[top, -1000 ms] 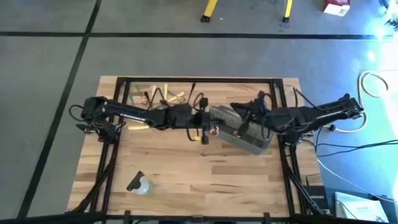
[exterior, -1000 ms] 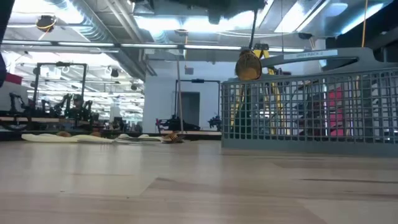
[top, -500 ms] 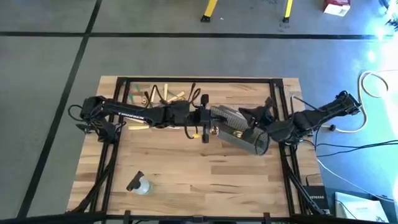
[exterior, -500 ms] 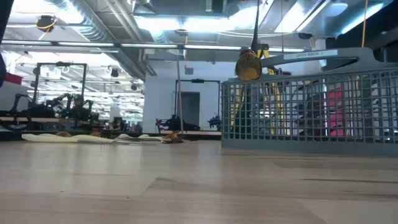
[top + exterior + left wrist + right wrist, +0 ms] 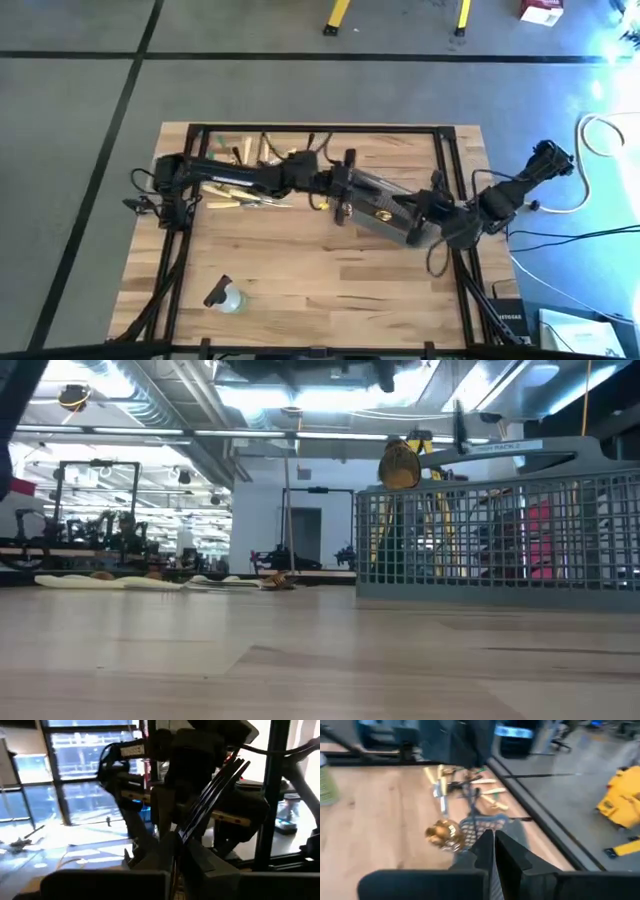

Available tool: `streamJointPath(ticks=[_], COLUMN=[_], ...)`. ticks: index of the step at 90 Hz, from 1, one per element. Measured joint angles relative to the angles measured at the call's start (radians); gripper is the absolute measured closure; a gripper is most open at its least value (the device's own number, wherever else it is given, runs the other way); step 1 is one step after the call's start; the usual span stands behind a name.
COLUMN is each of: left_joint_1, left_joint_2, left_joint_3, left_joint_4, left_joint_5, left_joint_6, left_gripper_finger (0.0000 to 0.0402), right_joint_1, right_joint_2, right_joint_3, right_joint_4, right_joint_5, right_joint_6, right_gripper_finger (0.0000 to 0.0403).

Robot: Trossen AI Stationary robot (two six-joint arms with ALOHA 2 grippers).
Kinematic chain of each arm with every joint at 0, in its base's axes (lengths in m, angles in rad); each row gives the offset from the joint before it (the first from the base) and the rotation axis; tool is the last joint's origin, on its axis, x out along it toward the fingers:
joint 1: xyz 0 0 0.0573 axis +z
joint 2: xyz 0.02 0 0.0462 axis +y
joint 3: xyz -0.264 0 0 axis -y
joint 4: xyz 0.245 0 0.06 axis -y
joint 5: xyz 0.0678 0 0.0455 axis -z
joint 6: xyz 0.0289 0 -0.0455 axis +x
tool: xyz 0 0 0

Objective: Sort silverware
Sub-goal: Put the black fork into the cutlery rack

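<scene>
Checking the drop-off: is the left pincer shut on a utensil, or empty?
Shut on a black fork: the left wrist view shows its tines fanning out past the closed left pincer, which hovers by the basket.

A grey mesh basket [image 5: 385,212] lies on the wooden table [image 5: 300,280], right of its middle (in the low view its wire wall [image 5: 500,540] fills the right side). A small clear bottle [image 5: 224,296] lies near the front left, well apart. Yellow legs [image 5: 340,14] stand on the grey floor beyond, a white cable [image 5: 590,135] at right
</scene>
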Motion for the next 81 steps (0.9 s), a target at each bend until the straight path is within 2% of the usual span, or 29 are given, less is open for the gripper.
streamJointPath(ticks=[16, 34, 55, 81], left_joint_1=[0.0, -0.004, 0.012, 0.032], left_joint_2=[0.118, 0.212, 0.282, 0.306], left_joint_3=[0.144, 0.263, 0.314, 0.313], left_joint_4=[0.005, -0.048, -0.065, -0.125], left_joint_5=[0.078, 0.11, 0.106, 0.063], left_joint_6=[-0.005, -0.031, -0.039, -0.043], left_gripper_finger=[0.0401, 0.0401, 0.0401, 0.0395], right_joint_1=[0.122, 0.237, 0.27, 0.27], right_joint_2=[-0.09, -0.215, -0.247, -0.245], right_joint_3=[-0.056, -0.171, -0.25, -0.269], right_joint_4=[0.013, 0.105, 0.167, 0.173], right_joint_5=[0.005, 0.096, 0.095, 0.084], right_joint_6=[0.005, 0.009, 0.013, 0.056], right_gripper_finger=[0.0402, 0.0402, 0.0402, 0.0402])
